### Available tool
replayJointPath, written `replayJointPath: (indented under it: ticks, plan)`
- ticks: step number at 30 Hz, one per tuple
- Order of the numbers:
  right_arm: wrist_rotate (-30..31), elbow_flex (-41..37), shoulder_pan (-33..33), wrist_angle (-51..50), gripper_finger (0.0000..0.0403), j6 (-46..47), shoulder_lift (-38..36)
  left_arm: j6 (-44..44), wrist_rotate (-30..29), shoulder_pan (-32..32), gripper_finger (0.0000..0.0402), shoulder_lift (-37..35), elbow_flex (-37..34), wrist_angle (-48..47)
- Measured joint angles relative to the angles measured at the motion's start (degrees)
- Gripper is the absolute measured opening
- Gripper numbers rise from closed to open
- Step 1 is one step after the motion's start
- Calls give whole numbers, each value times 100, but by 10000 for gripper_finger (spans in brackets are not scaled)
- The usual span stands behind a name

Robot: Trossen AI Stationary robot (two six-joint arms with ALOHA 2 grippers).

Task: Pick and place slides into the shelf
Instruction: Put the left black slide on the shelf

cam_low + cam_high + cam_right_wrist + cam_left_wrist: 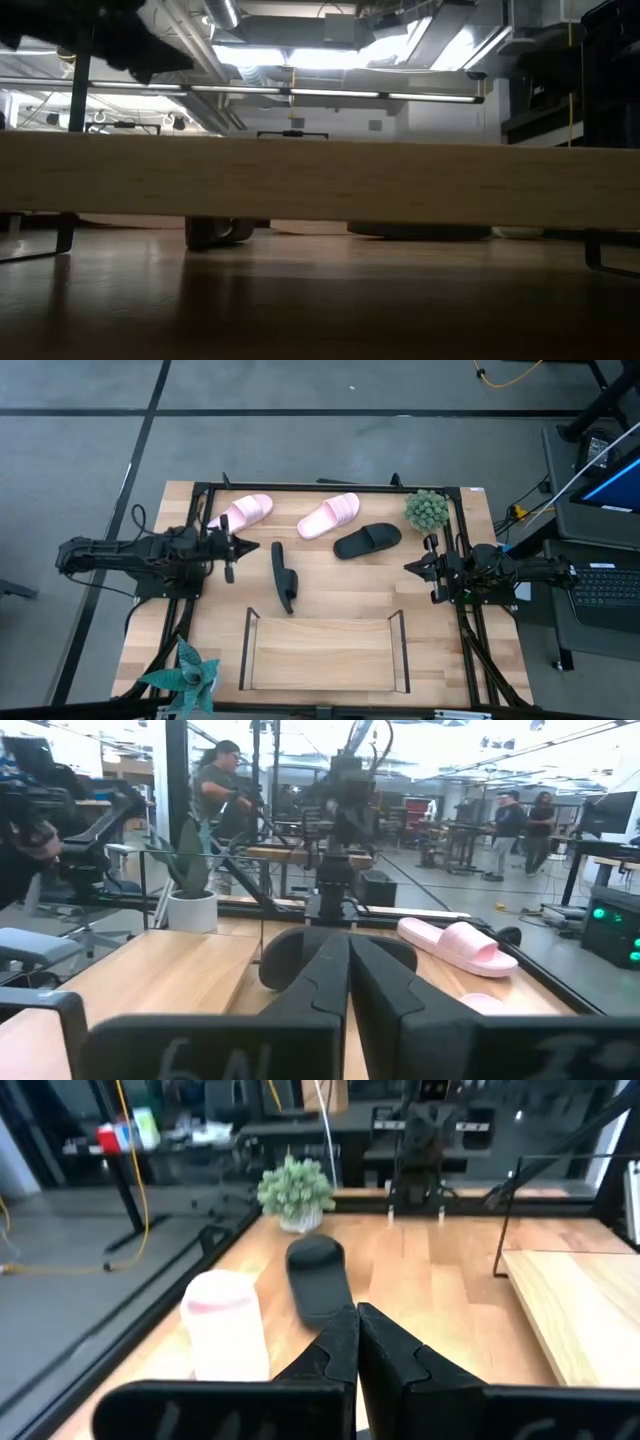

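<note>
Slides lie scattered across the far half of the light wooden table (440, 660): one pale pink foam slide (241, 512) near the far left corner, a second pale pink slide (329, 515) toward the middle, a matte black slide (367, 540) flat just to its right, and another black slide (283, 576) tipped on its edge nearer the centre. All four sit outside the low shelf of thin black wire with a light wooden base (322, 653), which stands at the near edge with nothing in it. At the table's left side, the left gripper (243, 547) hovers with its dark fingers (385, 1355) clenched together on nothing, close to the first pink slide and the tipped black one but touching neither. Opposite it, at the right side, the right gripper (412, 566) is likewise pressed closed and grasps nothing. A small round green potted plant (427, 510) stands at the far right corner, and a spiky teal plant (184, 676) at the near left corner. Beyond the table, the right wrist view shows people (222, 790) in the room.
</note>
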Motion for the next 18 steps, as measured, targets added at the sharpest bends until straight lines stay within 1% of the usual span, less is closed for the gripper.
replayJointPath:
  ticks: [4, 6, 10, 14, 18]
  plan:
    - [-1, 1, 0, -3, 17, 0, 0, -119, -76, -5, 0, 1063, 631, -386]
    - [-1, 0, 0, -7, 17, -1, 0, -36, -86, -36, 0, 1613, 1040, -685]
    - [7, 0, -2, -13, 17, -24, 0, 175, -94, -149, 0, 2491, 2120, -1433]
    - [7, 0, -2, -38, 17, -12, 0, 291, -161, -194, 0, 3129, 3030, -2301]
    - [5, 0, -2, -97, 17, -11, 0, 297, -166, -193, 0, 3418, 3525, -2575]
